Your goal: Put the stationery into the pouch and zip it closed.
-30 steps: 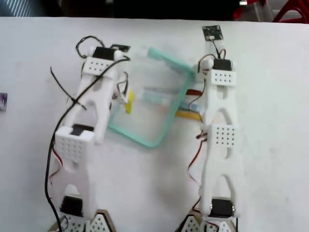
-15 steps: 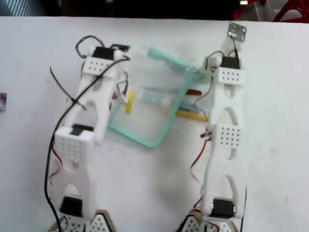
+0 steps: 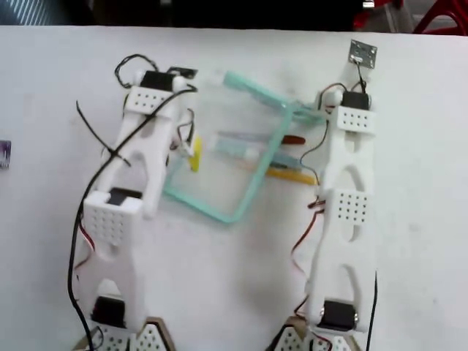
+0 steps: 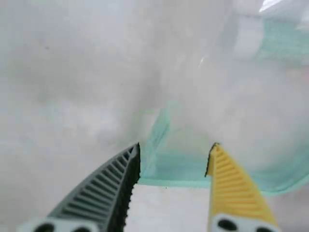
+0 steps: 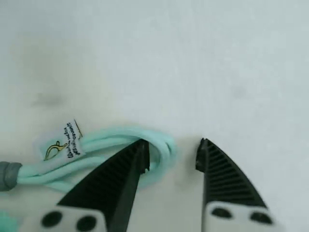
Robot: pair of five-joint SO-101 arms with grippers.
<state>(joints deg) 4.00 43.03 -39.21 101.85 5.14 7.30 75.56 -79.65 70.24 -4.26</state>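
Observation:
A clear pouch [image 3: 219, 172] with mint-green trim lies between the two arms. Two pens [image 3: 238, 144] show through it; a red pen [image 3: 294, 139] and a yellow pencil [image 3: 292, 174] stick out at its right side. My left gripper [image 3: 191, 150] is at the pouch's left edge, and up close the left gripper [image 4: 175, 147] is open, its grey and yellow fingers straddling the green edge [image 4: 161, 166]. My right gripper [image 5: 171, 150] is open at the mint pull cord [image 5: 116, 150] by the pouch's far right corner, one black fingertip [image 5: 140, 154] against the loop.
The table is bare white around the pouch. A small circuit board [image 3: 363, 53] on a wire sits beyond the right arm. A purple item [image 3: 4, 153] lies at the far left edge. Loose black cables [image 3: 91, 131] trail along the left arm.
The right arm has swung to the right, uncovering the red pen and yellow pencil. The mint cord now stretches out to the right. The left arm has stayed still.

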